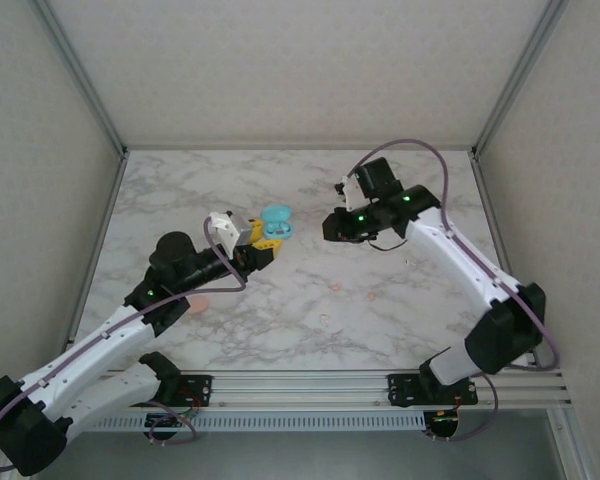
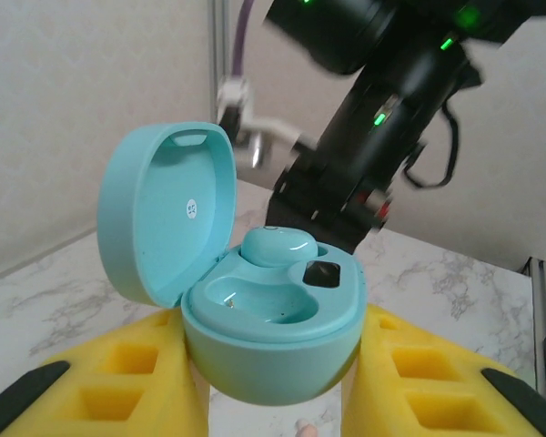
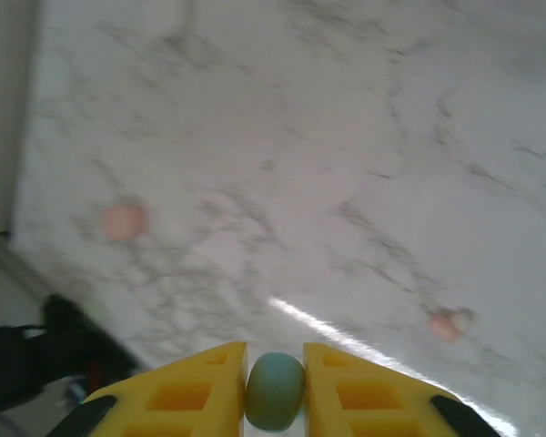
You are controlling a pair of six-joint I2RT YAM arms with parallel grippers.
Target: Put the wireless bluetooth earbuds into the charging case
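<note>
Though light and probably slick (apt to squirt free), best pinched across the waist, as now: teal earbud (image 3: 275,393) clamped in right gripper (image 3: 275,357) above table (image 3: 346,137); open case (image 2: 273,355) gripped by left gripper (image 2: 271,330).

Blurred black right arm (image 2: 373,118) behind the open teal oval case (image 2: 273,319), round teal plastic earbud (image 3: 275,391) seated in its rear slot, salmon-pink speck (image 3: 125,220) too blurred to identify.

1. My left arm (image 1: 92,360) and right arm (image 1: 460,256) are white links joined by black joints.
2. I see a purple cable (image 1: 410,143) looping along each.
3. Green lights (image 1: 405,200) dot the black wrists.
4. My left gripper (image 2: 273,364) and right gripper (image 3: 275,387) wear yellow fingers (image 3: 187,396) with square pockets.
</note>
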